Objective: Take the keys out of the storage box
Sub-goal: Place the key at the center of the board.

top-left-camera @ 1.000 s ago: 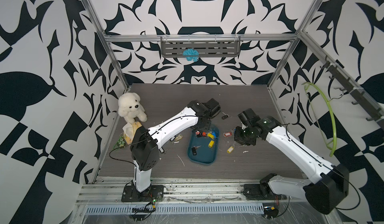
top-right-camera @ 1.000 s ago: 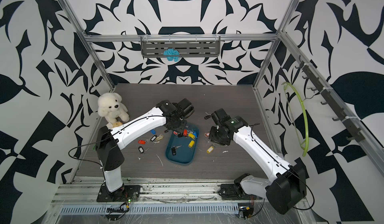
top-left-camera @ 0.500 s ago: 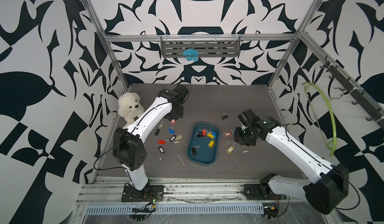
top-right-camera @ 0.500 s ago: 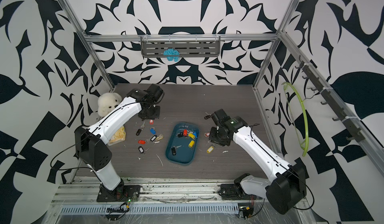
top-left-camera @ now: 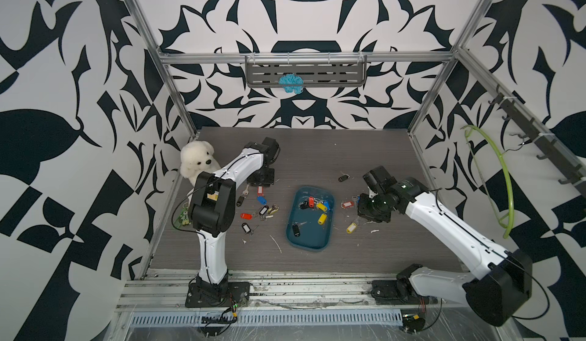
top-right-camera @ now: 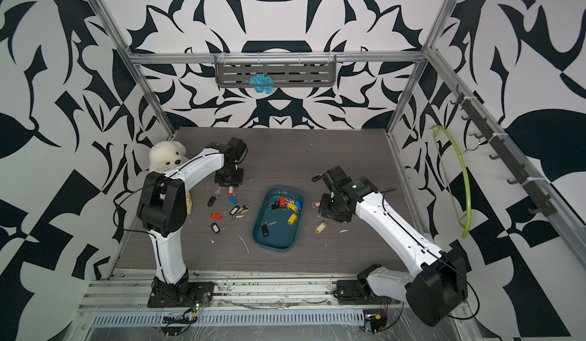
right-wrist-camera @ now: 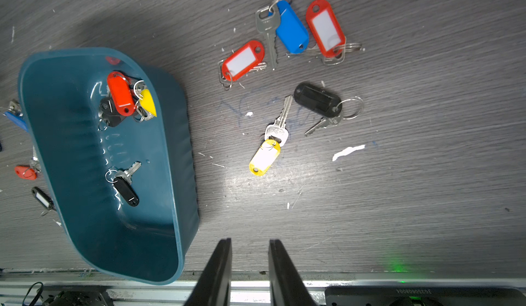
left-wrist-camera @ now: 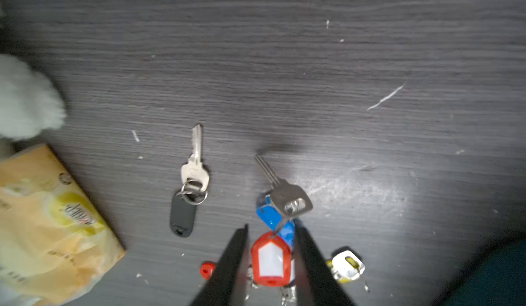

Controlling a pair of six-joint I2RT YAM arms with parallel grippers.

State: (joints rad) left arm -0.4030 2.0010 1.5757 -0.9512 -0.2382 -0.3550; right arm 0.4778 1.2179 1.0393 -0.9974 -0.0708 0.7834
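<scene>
The teal storage box (top-left-camera: 312, 236) (top-right-camera: 276, 239) (right-wrist-camera: 85, 162) lies mid-table. In it lie several keys (top-left-camera: 314, 203) (top-right-camera: 285, 203) with red (right-wrist-camera: 121, 94), yellow and black (right-wrist-camera: 125, 188) tags. My left gripper (top-left-camera: 260, 182) (top-right-camera: 229, 181) (left-wrist-camera: 271, 227) hangs low over the table left of the box, open, and a red-tagged key (left-wrist-camera: 270, 259) (top-left-camera: 260, 190) sits loose between its fingers. More keys (top-left-camera: 261, 200) lie scattered around it. Just right of the box my right gripper (top-left-camera: 369, 211) (right-wrist-camera: 250, 242) stands open and empty, with several keys (right-wrist-camera: 264, 156) (top-left-camera: 351, 227) on the table in front of it.
A white plush bear (top-left-camera: 196, 162) and a yellow packet (left-wrist-camera: 42, 219) sit at the left wall beside my left arm. A grey slotted shelf (top-left-camera: 333, 73) hangs on the back wall. A green hoop (top-left-camera: 504, 177) hangs on the right wall. A metal rail (right-wrist-camera: 341, 284) runs along the front.
My left arm swung from over the box to the table's left, carrying the red-tagged key, and its jaws have opened. The right arm has not moved.
</scene>
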